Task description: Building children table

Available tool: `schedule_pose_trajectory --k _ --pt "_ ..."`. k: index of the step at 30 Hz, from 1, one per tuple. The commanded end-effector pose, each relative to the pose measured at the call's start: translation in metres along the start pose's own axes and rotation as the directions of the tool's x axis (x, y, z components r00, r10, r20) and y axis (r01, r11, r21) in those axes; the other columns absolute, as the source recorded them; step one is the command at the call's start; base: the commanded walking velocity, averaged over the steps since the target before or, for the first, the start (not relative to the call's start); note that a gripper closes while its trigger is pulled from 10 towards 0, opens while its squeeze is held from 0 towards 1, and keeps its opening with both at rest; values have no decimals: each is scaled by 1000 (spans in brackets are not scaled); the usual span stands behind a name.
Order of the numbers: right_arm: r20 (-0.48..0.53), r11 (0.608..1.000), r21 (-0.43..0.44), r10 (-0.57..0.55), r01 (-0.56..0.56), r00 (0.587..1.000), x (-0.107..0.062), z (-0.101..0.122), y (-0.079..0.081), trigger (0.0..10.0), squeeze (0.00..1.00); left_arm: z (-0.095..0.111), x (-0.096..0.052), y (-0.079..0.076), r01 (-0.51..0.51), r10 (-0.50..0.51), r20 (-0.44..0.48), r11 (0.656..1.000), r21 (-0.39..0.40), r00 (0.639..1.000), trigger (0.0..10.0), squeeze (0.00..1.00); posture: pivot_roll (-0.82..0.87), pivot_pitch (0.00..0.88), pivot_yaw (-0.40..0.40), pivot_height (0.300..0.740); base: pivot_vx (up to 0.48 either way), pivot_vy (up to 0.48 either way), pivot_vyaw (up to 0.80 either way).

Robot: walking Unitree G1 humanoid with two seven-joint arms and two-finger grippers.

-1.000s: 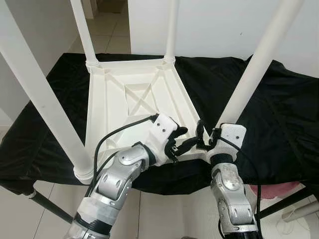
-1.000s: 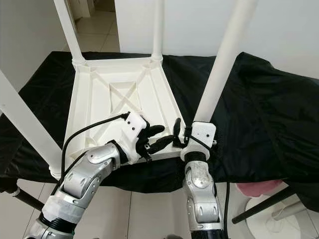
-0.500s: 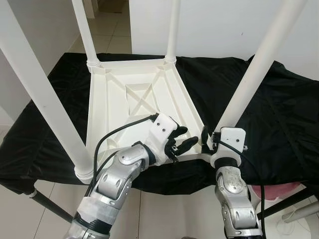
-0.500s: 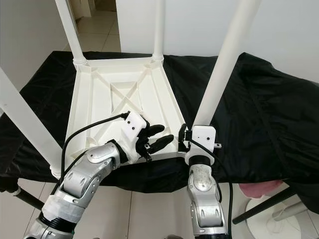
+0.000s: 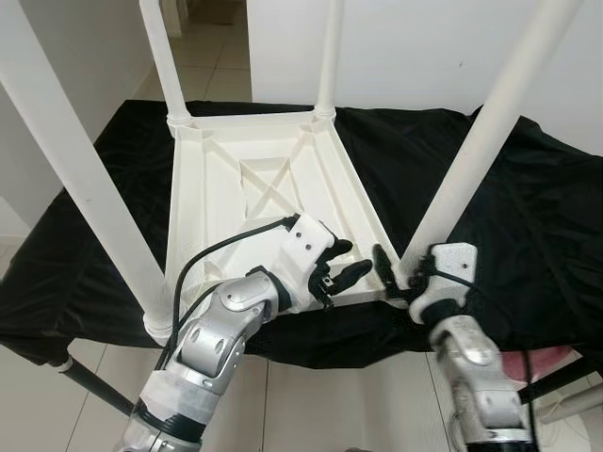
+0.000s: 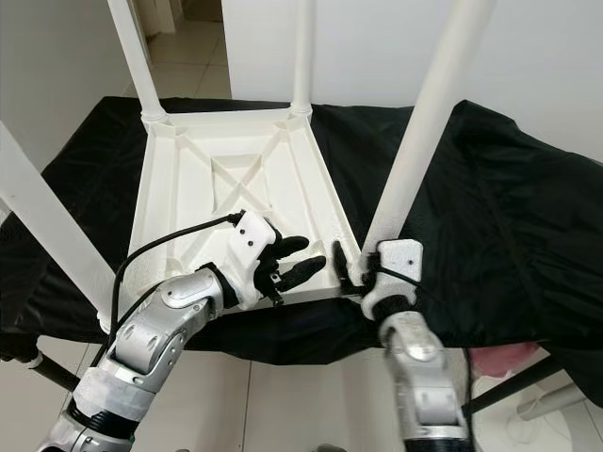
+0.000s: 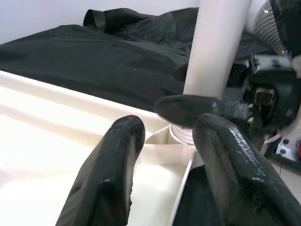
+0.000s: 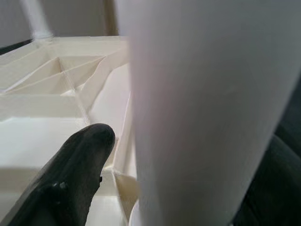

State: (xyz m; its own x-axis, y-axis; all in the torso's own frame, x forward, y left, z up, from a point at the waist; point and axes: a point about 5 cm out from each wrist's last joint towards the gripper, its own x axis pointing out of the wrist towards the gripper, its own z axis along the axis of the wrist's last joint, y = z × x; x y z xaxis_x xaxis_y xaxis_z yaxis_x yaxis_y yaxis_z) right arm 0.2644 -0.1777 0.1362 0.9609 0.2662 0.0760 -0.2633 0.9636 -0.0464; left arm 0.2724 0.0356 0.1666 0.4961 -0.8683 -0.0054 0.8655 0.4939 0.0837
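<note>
near-right leg (image 5: 471,151) blocks right gripper (image 5: 394,273); underside (image 5: 254,188) open (ribbed).

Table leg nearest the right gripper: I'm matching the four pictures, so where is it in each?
Left eye view: leg slants from upper right to the tabletop's near right corner.
Right eye view: same, right of centre.
Left wrist view: upright past the tabletop's edge.
Right wrist view: close up, blurred.
Shared landmark: white tabletop.

We see a table draped in a crumpled black cloth (image 5: 528,217), and directly on it lies an upturned white plastic children's table (image 5: 254,198), reaching the near edge, its four round legs pointing up.
</note>
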Motion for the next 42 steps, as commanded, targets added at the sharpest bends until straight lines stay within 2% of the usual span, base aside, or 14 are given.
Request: schedule_pose_trajectory --k 1,8,9,12,13,14,15,28,29,30,31,32,40,42 --pt "-2 999 2 45 -45 999 1 -1 0 10000 0 -1 0 -4 56 -56 -11 998 16 998 10000 0 -81 0 6 740 0 0 0" --pt "-42 981 -41 188 -190 981 3 -5 -12 10000 0 0 1 -8 107 -107 -15 994 23 994 10000 0 -79 0 7 740 0 0 0" --pt "-64 969 -60 235 -239 970 6 -6 -18 10000 0 -5 -1 -15 173 -173 -37 985 6 984 10000 0 -77 0 3 740 0 0 0" --pt "-70 965 -71 246 -251 967 7 -7 -20 10000 0 -7 -2 -17 196 -196 -48 981 1 979 10000 0 -76 0 2 740 0 0 0" --pt "-76 962 -76 258 -264 963 9 -7 -21 4980 0 -9 -4 -19 213 -213 -58 977 -1 975 10000 0 -74 0 -1 740 0 0 0" --pt "-77 959 -76 267 -273 961 9 -7 -23 4980 0 -10 -5 -20 220 -220 -64 975 -1 973 10000 0 -74 0 -1 740 0 0 0" --pt "-79 958 -77 271 -277 959 10 -7 -24 0 0 -11 -6 -21 229 -228 -71 973 4 971 10000 0 -75 0 -4 740 0 0 0" --pt "-81 962 -54 263 -268 961 9 -12 -30 0 0 -11 -6 -8 174 -171 -83 984 36 982 10000 0 -82 0 -17 740 0 0 0" --pt "-73 969 -32 241 -244 968 9 -13 -28 2510 0 -10 -5 -7 168 -164 -82 985 41 983 10000 0 -87 0 -26 740 0 0 0" --pt "-73 969 -32 241 -244 968 9 -13 -28 2510 0 -10 -5 -7 168 -164 -82 985 41 983 10000 0 -87 0 -26 740 0 0 0" --pt "-62 974 -15 224 -226 973 9 -13 -27 7059 0 -9 -5 -7 160 -156 -80 986 47 984 10000 0 -90 0 -28 740 0 0 0" --pt "-50 978 -2 208 -209 977 8 -12 -24 10000 0 -8 -5 -5 144 -141 -74 988 45 987 10000 0 -96 0 -29 740 0 0 0" --pt "-42 997 -2 76 -76 996 3 -13 -12 10000 0 -5 -3 1 53 -53 -39 999 4 998 10000 0 -104 0 -23 740 0 0 0" --pt "-46 997 17 -70 71 996 2 -15 -5 10000 0 -6 -3 -2 47 -47 -34 999 -7 998 10000 0 -101 0 -23 740 0 0 0"
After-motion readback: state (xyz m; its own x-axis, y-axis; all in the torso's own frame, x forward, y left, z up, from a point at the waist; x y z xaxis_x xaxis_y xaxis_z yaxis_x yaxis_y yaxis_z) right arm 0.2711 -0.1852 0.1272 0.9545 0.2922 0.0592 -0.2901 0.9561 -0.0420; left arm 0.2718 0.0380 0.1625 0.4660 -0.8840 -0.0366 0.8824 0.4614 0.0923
